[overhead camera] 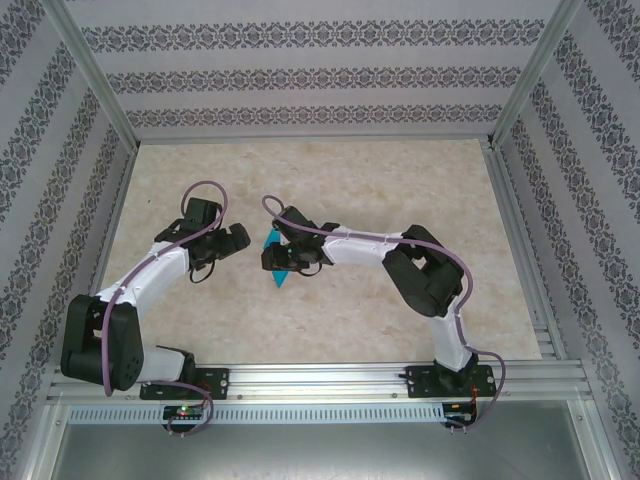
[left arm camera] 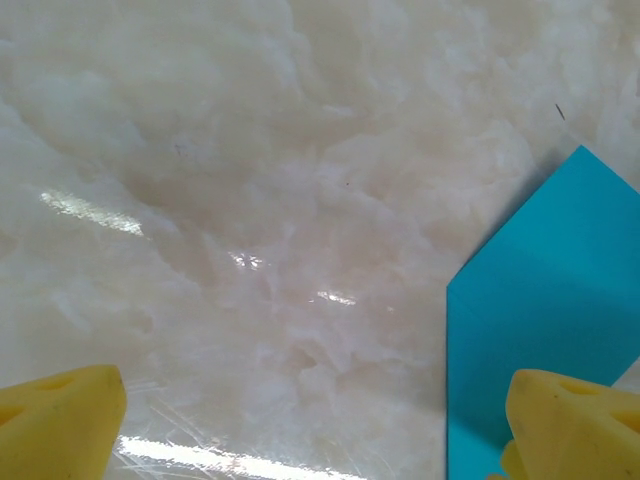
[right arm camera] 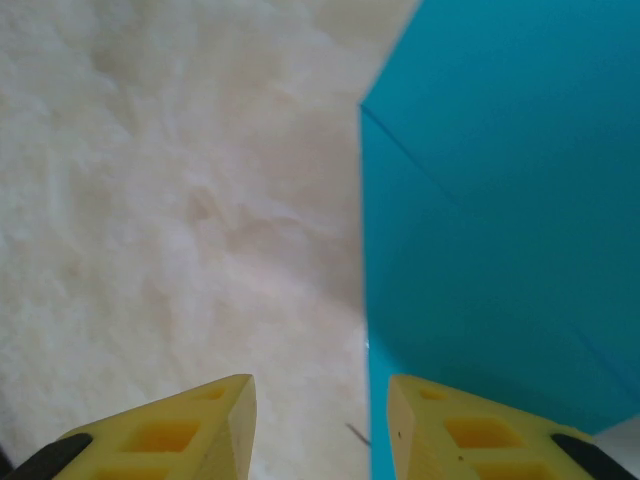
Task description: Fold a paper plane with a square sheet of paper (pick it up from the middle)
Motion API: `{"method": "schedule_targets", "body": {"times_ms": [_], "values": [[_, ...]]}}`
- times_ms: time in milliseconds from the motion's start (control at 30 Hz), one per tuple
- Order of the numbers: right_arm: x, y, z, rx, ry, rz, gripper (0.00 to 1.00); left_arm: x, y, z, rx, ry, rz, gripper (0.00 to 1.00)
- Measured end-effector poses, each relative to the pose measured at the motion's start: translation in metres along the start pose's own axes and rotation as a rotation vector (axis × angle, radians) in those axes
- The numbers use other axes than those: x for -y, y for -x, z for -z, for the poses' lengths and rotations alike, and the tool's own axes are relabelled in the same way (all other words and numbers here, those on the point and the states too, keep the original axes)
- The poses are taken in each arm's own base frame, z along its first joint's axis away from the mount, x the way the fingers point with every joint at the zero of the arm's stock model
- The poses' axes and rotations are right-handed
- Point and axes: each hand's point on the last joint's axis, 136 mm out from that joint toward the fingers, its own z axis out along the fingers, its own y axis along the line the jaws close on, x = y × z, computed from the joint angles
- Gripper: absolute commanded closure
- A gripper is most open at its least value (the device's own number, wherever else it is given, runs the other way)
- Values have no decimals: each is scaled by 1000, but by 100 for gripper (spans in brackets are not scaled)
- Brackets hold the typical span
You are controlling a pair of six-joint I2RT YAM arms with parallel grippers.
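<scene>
Right wrist view crops the teal paper (right arm camera: 500, 220).

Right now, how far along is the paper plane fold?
Done: the teal paper shows a crease and pointed corner. In hand: nothing looks gripped; left gripper wide open, right gripper part open at its edge. Left: further folds into a dart.

Left gripper (left arm camera: 315, 400) spread wide, right gripper (right arm camera: 320, 390) half-closed.
</scene>
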Motion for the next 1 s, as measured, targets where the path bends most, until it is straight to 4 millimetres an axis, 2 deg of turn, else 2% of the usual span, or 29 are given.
{"method": "schedule_targets", "body": {"times_ms": [300, 467, 533, 700, 767, 833, 900, 1000], "values": [[34, -10, 3, -87, -77, 20, 61, 8, 1, 0, -4, -44, -1, 2], [50, -14, 12, -141, -90, 111, 60, 13, 0, 0, -12, -70, -3, 2], [64, -17, 22, -163, -108, 156, 60, 16, 0, 1, -16, -84, -6, 2], [119, -27, 68, -215, -215, 192, 59, 24, -1, 1, -27, -126, -12, 2], [130, -25, 85, -203, -243, 185, 56, 27, -2, 1, -32, -145, -12, 2], [127, -17, 98, -158, -250, 185, 55, 30, -4, 0, -42, -164, -14, 2], [111, -5, 112, -78, -241, 178, 56, 33, -6, 0, -55, -182, -15, 2], [87, 11, 117, 26, -215, 140, 56, 37, -6, -1, -62, -202, -17, 2]]}}
